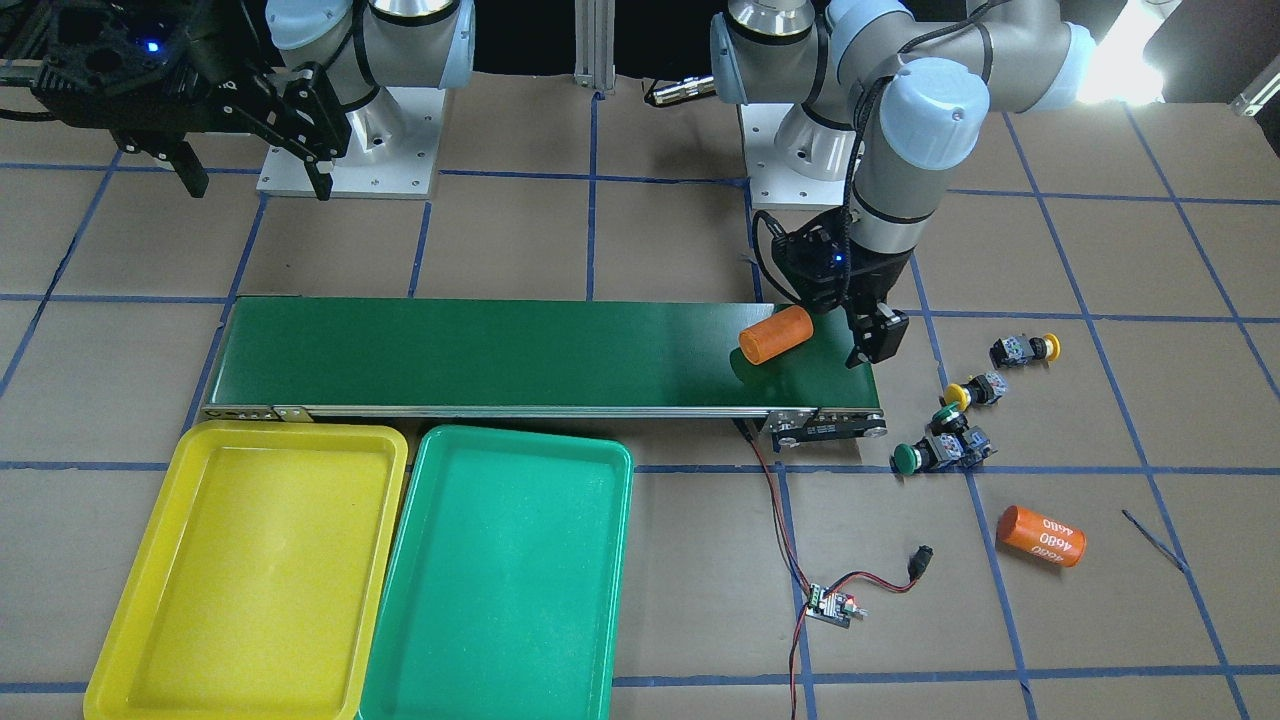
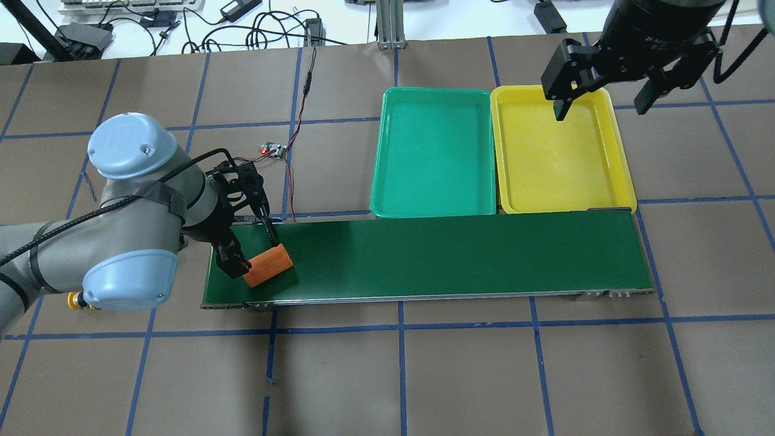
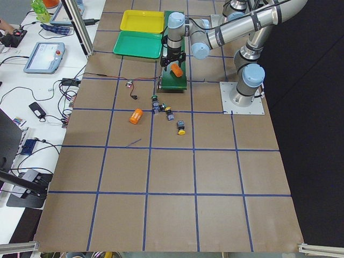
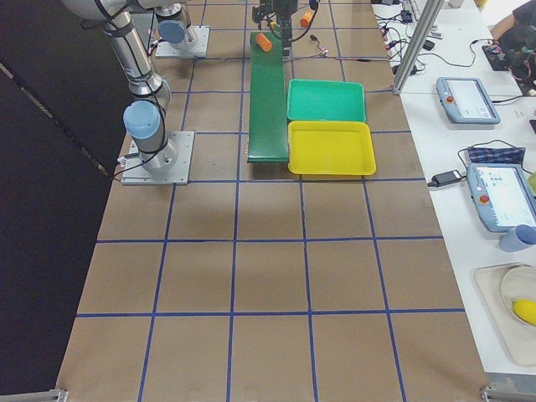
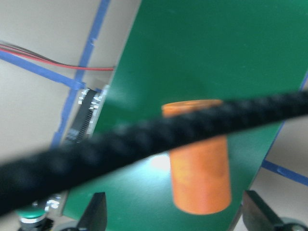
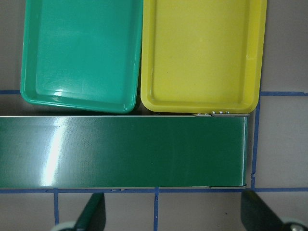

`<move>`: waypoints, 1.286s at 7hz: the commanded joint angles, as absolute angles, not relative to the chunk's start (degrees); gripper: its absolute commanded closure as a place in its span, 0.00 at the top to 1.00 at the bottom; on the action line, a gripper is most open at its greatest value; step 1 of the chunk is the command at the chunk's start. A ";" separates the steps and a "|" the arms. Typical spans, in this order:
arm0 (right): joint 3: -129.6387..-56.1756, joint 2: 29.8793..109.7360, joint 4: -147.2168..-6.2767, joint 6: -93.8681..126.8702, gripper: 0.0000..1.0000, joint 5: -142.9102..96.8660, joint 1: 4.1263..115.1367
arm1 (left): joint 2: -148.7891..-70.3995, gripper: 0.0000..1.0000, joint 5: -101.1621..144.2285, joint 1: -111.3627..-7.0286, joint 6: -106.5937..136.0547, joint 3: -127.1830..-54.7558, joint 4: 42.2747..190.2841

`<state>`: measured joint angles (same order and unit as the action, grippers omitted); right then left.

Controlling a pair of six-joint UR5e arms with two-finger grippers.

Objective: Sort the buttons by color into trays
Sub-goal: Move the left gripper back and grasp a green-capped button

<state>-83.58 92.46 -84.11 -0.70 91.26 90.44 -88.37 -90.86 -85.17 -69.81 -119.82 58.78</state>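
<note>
Four buttons are lying on their sides on the table (image 1: 1120,620), just off the conveyor belt's (image 1: 500,350) end on the robot's left. There are two yellow and two green. One yellow button (image 1: 1025,349) is pointing its cap away from the belt, with its long axis roughly along the belt's length. The second yellow button (image 1: 975,391) and one green button (image 1: 928,456) are pointing their caps toward the belt. The second green button (image 1: 950,418) is crowding against them, and its axis is hard to read. Two trays are sitting side by side, both bare: the yellow tray (image 1: 260,560) and the teal tray (image 1: 500,570). There are two orange cylinders, one (image 1: 776,334) on the belt and one (image 1: 1040,536) on the table. The left gripper (image 2: 254,249) is hanging spread wide above the belt's cylinder. The right gripper (image 2: 599,106) is hovering released.
</note>
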 commanded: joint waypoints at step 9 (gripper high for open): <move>-83.58 92.46 -84.02 -0.70 1.00 91.23 90.44 | -110.64 1.00 -86.66 -68.20 -81.30 -112.49 49.71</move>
<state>-83.58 92.46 -84.02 -0.70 91.25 90.44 -109.12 -86.78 -68.26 -81.31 -111.54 54.59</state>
